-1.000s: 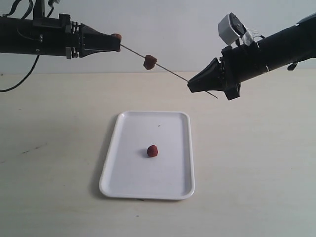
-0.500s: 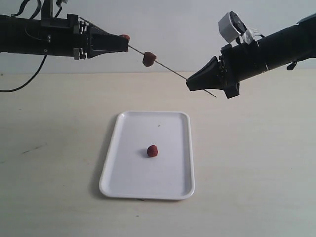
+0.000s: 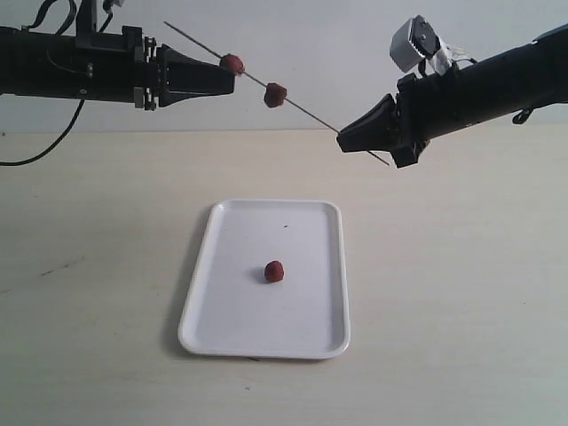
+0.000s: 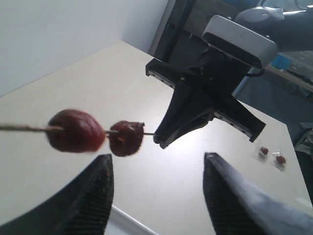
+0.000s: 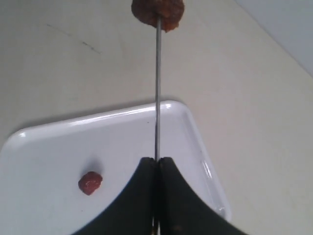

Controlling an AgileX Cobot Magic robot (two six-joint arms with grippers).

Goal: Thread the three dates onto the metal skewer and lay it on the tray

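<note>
The metal skewer (image 3: 311, 117) slants through the air, and my right gripper (image 3: 342, 142) is shut on its lower end, seen also in the right wrist view (image 5: 157, 161). Two dates (image 3: 232, 63) (image 3: 275, 94) are threaded on it; in the left wrist view they sit side by side (image 4: 76, 130) (image 4: 126, 138). My left gripper (image 3: 232, 82) is open just below the upper date, with nothing between its fingers (image 4: 95, 196). The third date (image 3: 274, 271) lies near the middle of the white tray (image 3: 222, 328).
The tray rests on a pale tabletop (image 3: 444, 293). Two small reddish lumps (image 4: 271, 154) lie on the table beyond the right arm, seen only in the left wrist view. A black cable (image 3: 44, 142) hangs at the far left.
The left gripper has opened and let go of the upper date. The skewer's free end now pokes out past that date, and the skewer tilts more steeply upward.
</note>
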